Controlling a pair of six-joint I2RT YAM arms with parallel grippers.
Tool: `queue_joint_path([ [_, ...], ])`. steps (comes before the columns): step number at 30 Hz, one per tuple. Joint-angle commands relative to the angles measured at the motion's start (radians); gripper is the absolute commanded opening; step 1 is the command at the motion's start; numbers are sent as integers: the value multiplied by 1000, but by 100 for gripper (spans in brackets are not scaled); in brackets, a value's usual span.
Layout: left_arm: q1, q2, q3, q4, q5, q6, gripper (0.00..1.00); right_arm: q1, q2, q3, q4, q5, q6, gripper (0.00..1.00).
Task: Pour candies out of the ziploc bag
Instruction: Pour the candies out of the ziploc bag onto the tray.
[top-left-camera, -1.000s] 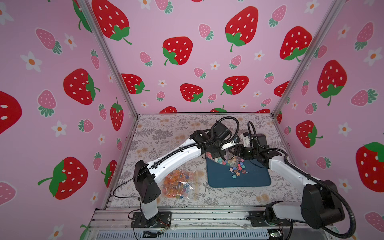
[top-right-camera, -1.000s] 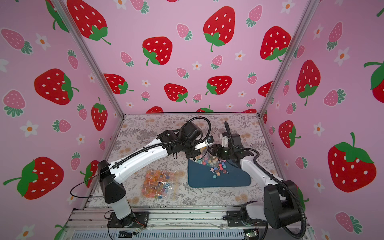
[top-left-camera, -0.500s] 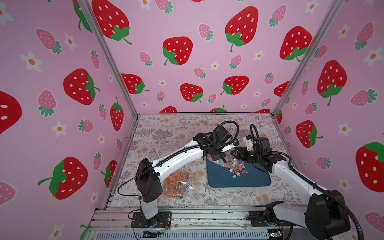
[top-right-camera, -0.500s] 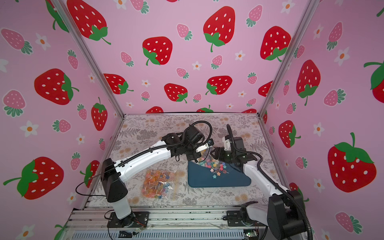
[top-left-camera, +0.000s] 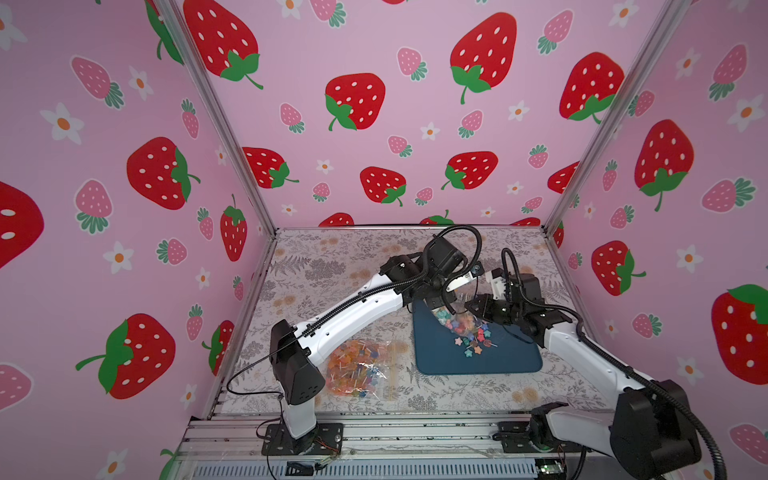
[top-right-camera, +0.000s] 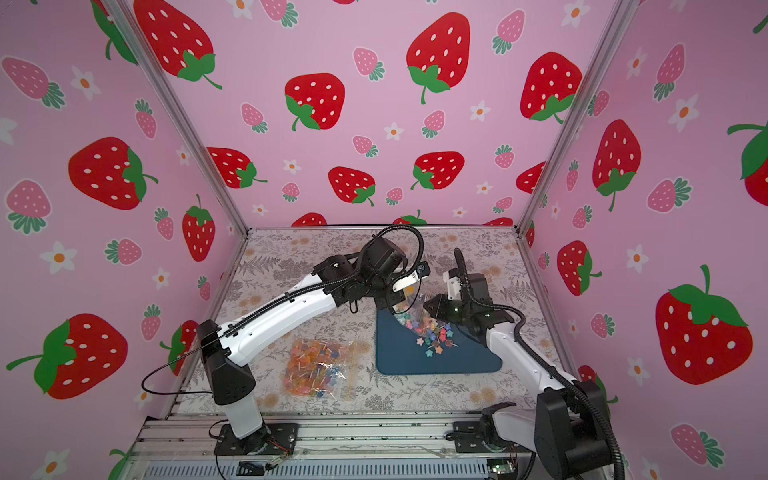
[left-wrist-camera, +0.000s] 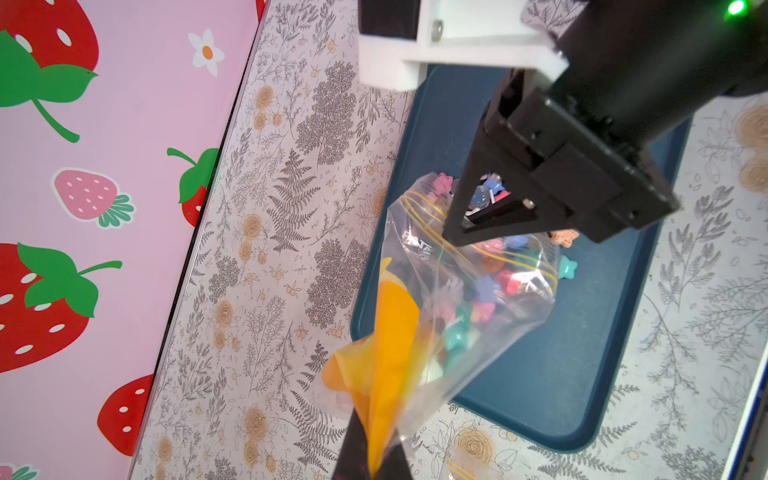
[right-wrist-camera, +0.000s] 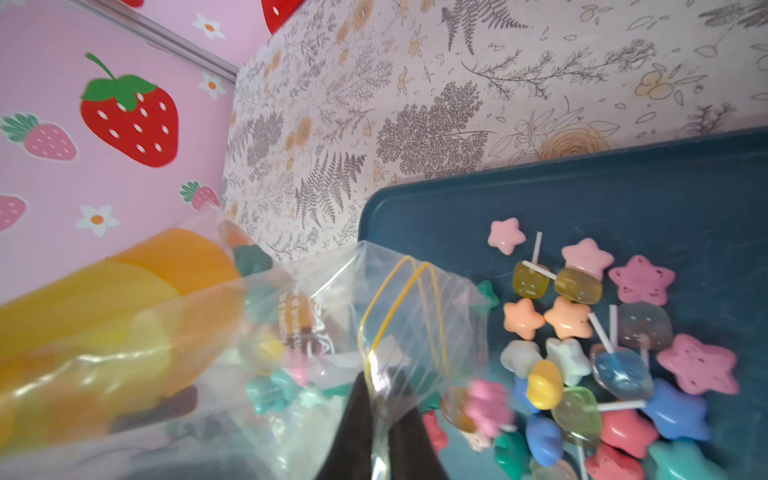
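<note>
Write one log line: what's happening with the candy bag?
left fingers: shut on ziploc bag corner | right fingers: shut on bag mouth | candies: partly out on blue tray

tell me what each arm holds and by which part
Both hold the ziploc bag: left gripper pinches its closed bottom, right gripper its zipper edge.

We log two arms, left arm (top-left-camera: 353, 316) and right arm (top-left-camera: 582, 351): white link shells with small dark holes, black joint housings, black base blocks. Black corrugated conduit (top-left-camera: 459, 227) loops over each wrist. Right gripper (left-wrist-camera: 457, 237): black wedge fingers, silver screw (left-wrist-camera: 528, 203), white bracket (left-wrist-camera: 415, 62), green LED (left-wrist-camera: 735, 7).
</note>
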Motion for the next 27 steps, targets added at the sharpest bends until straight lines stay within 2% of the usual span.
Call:
queue_joint_path([
  [1,-1,-27,-6,20,-27,22,0,-4,-69,6,19,12,-8,2],
  [11,38,-1,-71,33,-38,-2,0,-5,-59,7,1,19,-19,1],
  [17,83,-30,-149,63,-42,-34,0,-11,-199,-20,-3,62,-67,0],
  [22,95,-55,-132,26,-50,-21,0,-44,-258,-54,-18,96,-65,0],
  [27,81,-67,-72,-11,-49,-27,0,-56,-221,-65,-9,89,-60,0],
])
